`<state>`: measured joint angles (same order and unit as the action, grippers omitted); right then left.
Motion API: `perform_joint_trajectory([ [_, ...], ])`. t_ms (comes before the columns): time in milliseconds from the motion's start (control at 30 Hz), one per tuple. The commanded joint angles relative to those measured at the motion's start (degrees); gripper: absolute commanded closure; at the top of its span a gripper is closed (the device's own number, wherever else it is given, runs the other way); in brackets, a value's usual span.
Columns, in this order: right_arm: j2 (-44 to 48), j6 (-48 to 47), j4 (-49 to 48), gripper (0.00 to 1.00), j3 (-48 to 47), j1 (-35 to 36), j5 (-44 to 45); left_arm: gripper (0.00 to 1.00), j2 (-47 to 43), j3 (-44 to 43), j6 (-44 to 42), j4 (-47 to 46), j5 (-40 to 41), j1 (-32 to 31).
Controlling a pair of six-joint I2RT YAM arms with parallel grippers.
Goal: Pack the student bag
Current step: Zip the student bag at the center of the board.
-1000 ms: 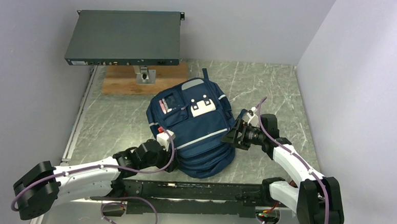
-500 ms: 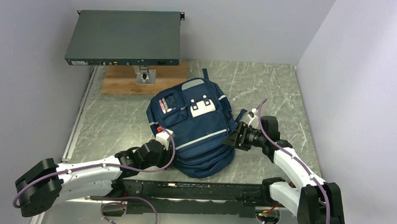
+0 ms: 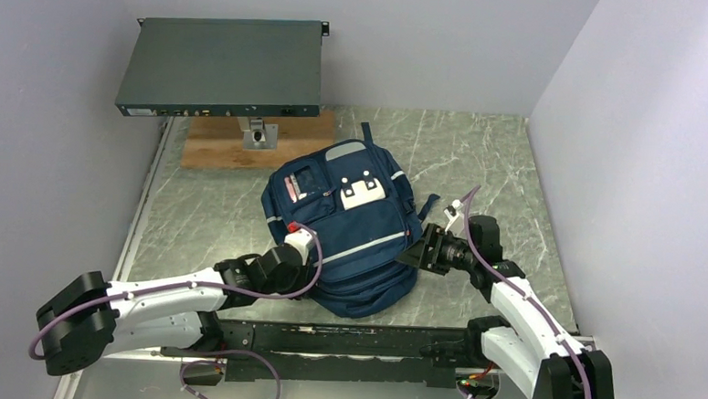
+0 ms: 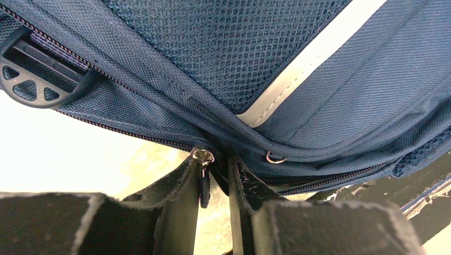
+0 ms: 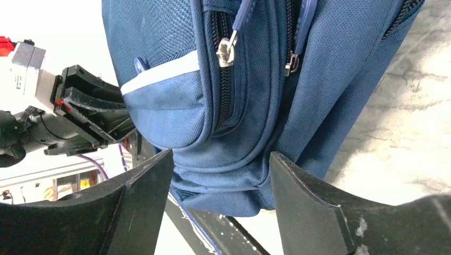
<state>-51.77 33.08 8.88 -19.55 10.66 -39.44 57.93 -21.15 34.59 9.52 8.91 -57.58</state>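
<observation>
The student bag (image 3: pixel 349 227) lies flat in the middle of the bench (image 3: pixel 480 160), front pocket up. Its top points to about 12 o'clock and its bottom edge faces my bases. It lies just where it lay a second ago.

My left end effector (image 4: pixel 215 164) is at the bag's 7 o'clock corner, pressed up to the seam under the grey stripe (image 4: pixel 298 69). A second ago its fingers stood much wider. Now they are narrow, with the zip pull (image 4: pixel 203 186) hanging in the slim gap, close against the left finger (image 4: pixel 178 204). I cannot tell whether the pull is truly pinched or only flanked. In the overhead view my left forearm has swung a little toward 3 o'clock, and the wrist sits slightly closer in to the bag than before.

My right end effector (image 5: pixel 220 156) is at the bag's 4 o'clock side, fingers wide. The rounded lower corner of the bag shows between them, and I see no contact with either finger. Over the last second this wrist has drawn back toward 6 o'clock, and the elbow behind it has sunk lower in the overhead view. The right wrist view also shows my left end effector at about 9 o'clock, on the far side of the bag.
</observation>
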Motion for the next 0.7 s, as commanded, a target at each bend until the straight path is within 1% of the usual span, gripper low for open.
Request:
perform_joint_trajectory([
  [0, 1.6, -2.0, 5.3, 0.31, -2.4, 0.3, -0.2, 0.7, 0.5, -1.8, 0.0, 3.9, -0.5, -0.7],
  [100, 1.6, -0.9, 5.0, 0.31, -1.9, 0.4, -1.8, 0.71, -1.3, -1.5, 1.3, 4.1, -0.9, -0.7],
  [233, 3.2, 0.4, 4.8, 0.31, 0.0, 0.4, -2.2, 0.67, -3.7, -1.2, 3.0, 5.9, -1.4, -0.7],
  [333, 4.1, 0.8, 5.0, 0.3, 0.9, 0.4, -2.4, 0.67, -4.5, -0.5, 3.9, 5.8, -0.7, -0.6],
  [467, 4.7, 1.1, 5.0, 0.3, 1.2, 0.4, -2.6, 0.6, -4.2, -0.4, 5.5, 6.3, -0.9, -0.6],
  [533, 4.5, 1.3, 4.8, 0.3, 1.2, 0.4, -2.8, 0.55, -4.3, -0.5, 6.1, 7.0, -1.0, -0.6],
  [567, 4.3, 1.3, 4.6, 0.3, 1.1, 0.4, -2.9, 0.55, -4.5, -0.4, 6.3, 7.1, -1.0, -0.6],
  [667, 3.6, 1.0, 4.4, 0.31, 0.9, 0.4, -3.1, 0.58, -5.5, 0.5, 6.6, 7.6, -0.3, -0.6],
])
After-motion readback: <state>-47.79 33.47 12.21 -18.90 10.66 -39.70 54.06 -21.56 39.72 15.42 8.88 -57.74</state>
